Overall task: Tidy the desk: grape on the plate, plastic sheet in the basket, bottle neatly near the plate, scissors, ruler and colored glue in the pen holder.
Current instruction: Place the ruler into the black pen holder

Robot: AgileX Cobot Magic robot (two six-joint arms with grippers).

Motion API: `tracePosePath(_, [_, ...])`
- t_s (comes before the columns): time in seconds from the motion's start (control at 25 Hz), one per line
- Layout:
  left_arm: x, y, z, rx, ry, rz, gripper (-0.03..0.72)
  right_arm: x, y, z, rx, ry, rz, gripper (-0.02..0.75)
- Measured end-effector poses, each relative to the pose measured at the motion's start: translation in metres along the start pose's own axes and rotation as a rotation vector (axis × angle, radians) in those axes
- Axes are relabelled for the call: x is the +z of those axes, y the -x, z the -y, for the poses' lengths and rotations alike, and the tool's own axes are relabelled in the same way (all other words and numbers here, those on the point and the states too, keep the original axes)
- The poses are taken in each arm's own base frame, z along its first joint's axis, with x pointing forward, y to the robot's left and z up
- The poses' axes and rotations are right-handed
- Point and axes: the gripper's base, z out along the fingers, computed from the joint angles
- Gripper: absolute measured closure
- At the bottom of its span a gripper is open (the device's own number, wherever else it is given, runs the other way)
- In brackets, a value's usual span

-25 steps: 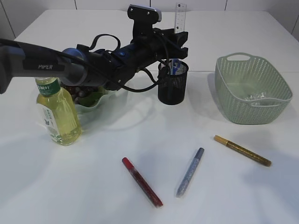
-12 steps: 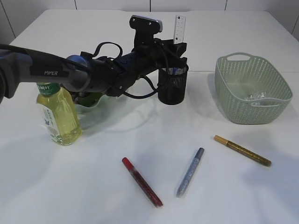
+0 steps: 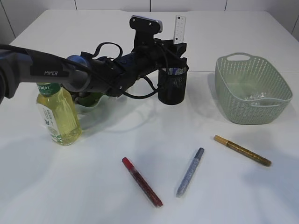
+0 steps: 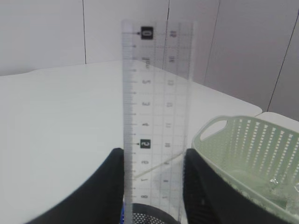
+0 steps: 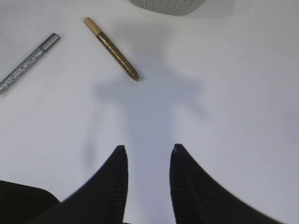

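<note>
Left hand (image 4: 152, 186) gripped the ruler (image 3: 179, 29) upright in the pen holder (image 3: 173, 86); next it needed letting go.

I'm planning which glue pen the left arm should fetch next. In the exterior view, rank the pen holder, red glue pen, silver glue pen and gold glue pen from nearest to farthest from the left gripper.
1. Pen holder: directly below the left gripper.
2. Red glue pen and silver glue pen: front centre, too close to call.
3. Gold glue pen: front right, roughly as far; not clearly farther.
</note>
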Motion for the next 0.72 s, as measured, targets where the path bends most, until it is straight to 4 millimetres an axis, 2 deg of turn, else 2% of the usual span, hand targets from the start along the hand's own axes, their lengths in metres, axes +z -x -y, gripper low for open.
tracePosePath(0.72, [0.0000,-0.0001,0.0003,0.005,-0.003,-0.002,0.398,0.0000,0.0000,0.0001,-0.001,-0.002,0.000,0.478])
